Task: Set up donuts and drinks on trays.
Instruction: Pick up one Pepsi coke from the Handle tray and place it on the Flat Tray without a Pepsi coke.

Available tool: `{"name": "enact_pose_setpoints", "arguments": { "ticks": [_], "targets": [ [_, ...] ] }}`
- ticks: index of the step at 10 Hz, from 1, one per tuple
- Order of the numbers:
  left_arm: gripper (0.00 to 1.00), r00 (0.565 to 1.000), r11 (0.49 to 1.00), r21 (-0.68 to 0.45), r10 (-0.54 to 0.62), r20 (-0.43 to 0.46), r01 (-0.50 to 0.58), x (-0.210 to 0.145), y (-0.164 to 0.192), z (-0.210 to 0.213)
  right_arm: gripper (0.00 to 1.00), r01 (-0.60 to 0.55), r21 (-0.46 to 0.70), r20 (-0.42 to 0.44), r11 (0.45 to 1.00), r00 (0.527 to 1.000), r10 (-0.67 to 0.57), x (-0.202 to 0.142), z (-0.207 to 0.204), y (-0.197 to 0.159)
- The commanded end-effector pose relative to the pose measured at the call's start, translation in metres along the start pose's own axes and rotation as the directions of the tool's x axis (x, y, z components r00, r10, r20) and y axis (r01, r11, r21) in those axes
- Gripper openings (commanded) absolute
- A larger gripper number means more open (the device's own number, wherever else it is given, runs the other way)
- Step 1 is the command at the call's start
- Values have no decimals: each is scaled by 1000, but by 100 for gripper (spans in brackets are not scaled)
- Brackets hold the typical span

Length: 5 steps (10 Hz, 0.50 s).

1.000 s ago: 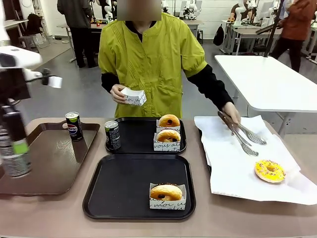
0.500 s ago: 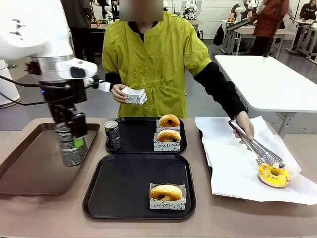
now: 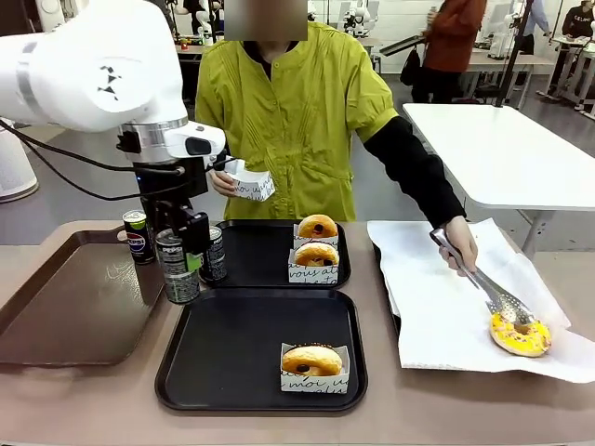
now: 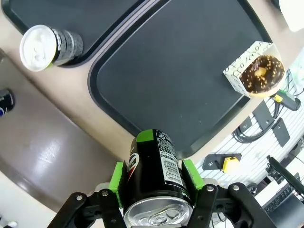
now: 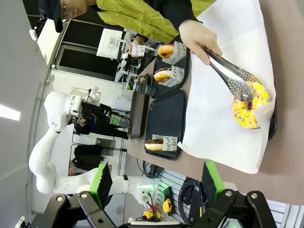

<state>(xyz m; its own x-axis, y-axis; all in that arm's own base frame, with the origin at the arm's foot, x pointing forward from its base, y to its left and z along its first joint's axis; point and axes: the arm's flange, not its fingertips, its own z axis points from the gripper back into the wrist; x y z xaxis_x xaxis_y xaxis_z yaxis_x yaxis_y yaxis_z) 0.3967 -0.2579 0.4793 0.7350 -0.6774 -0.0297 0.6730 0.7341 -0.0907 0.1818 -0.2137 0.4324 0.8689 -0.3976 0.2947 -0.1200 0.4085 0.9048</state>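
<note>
From my seat, the brown tray (image 3: 84, 297) is at nine o'clock, one Pepsi can (image 3: 138, 235) standing at its far edge. Dead centre, the near black tray (image 3: 223, 353) carries a chocolate donut (image 3: 311, 360) in its paper box at five o'clock on that tray. Behind it at twelve o'clock, the far black tray (image 3: 270, 255) holds two boxed donuts (image 3: 317, 243) and a dark can (image 3: 214, 253) on its left side. At three o'clock lies white paper (image 3: 437, 307), where the person's hand (image 3: 460, 249) works tongs (image 3: 483, 288) onto a yellow-glazed donut (image 3: 521, 336); the other hand (image 3: 221, 177) holds an empty box (image 3: 251, 183). My left gripper (image 4: 156, 183) has its green pads pinching a green-marked can (image 4: 154, 166), hanging upright over the near tray's left rim. My right gripper (image 5: 154, 190) has its fingers spread with nothing between them.
</note>
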Motion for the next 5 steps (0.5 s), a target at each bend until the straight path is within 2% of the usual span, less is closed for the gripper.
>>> {"name": "enact_pose_setpoints", "arguments": {
  "ticks": [1,5],
  "targets": [
    [59,1000,1000,-19,-6,10,6,13,-2,-9,100,-19,19,9,1000,1000,19,2,0,0],
    [59,997,999,9,-33,75,32,14,-7,-44,100,-19,19,9,1000,1000,19,2,0,0]
  ]
}}
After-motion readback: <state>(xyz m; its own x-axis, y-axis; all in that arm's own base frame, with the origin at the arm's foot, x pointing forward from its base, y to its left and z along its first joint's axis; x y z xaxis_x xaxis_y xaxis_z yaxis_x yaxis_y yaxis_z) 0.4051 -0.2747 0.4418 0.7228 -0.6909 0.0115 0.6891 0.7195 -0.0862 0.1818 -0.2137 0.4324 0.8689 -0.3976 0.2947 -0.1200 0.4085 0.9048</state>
